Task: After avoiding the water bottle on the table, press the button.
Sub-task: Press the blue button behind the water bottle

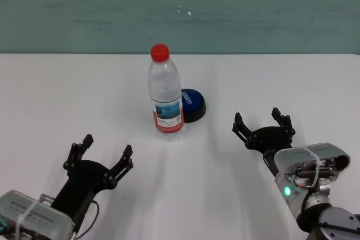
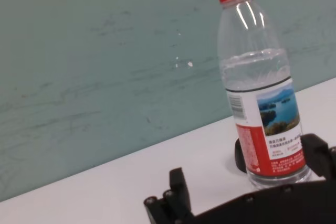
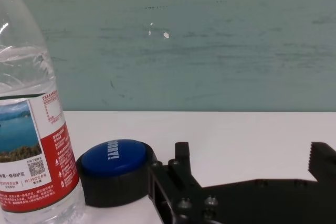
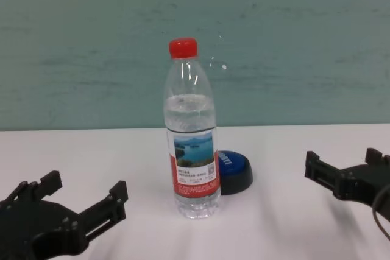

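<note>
The water bottle stands upright near the middle of the white table, clear with a red cap and a lake label; it also shows in the chest view and both wrist views. The blue button sits just behind and right of it, partly hidden by the bottle. My right gripper is open, low over the table to the right of the button and apart from it. My left gripper is open at the near left, short of the bottle.
A teal wall rises behind the table's far edge. Bare white tabletop lies between both grippers and around the bottle and button.
</note>
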You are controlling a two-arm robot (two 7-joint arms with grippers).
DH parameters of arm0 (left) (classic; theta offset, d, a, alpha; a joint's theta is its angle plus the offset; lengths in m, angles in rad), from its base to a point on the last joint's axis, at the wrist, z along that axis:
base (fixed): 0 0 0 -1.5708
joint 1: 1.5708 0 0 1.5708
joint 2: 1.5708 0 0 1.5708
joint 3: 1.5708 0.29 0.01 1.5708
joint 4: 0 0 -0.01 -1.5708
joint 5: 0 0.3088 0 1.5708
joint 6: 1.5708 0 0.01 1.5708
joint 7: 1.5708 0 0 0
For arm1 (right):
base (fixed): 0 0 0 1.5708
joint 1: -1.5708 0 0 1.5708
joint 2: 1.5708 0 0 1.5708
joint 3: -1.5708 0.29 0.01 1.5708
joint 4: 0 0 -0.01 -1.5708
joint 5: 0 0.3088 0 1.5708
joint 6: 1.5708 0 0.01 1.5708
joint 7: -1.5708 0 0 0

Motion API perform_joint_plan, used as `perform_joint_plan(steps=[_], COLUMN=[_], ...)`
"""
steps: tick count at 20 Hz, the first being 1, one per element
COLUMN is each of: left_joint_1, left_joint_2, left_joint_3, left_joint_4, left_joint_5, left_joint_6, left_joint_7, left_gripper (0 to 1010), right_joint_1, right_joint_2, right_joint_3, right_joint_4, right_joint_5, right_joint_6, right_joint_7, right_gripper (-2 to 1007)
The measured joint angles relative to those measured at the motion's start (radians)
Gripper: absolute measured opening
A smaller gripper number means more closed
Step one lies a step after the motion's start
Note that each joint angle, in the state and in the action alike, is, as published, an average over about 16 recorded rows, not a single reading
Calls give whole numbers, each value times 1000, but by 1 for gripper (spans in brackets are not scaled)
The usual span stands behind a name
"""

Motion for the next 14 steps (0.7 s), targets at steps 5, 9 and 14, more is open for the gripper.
perform_joint_plan(steps=[5,9,14], left_joint_1=[0,1,1], left_joint_2=[1,2,2], left_joint_3=[1,2,3], left_joint_4=[0,1,1], left_joint_5=[-1,-2,-3], left_joint_6=[-2,-3,-3], left_joint_7=[-2,-3,-4], left_gripper=[1000,1000,1000], right_joint_1=[0,0,0], right_joint_2=[0,0,5], right_joint_3=[0,0,0], right_joint_4=[0,0,-5], right_joint_5=[0,0,-5], right_joint_6=[0,0,2], right_joint_7=[0,0,13], right_gripper=[1004,1004,1004])
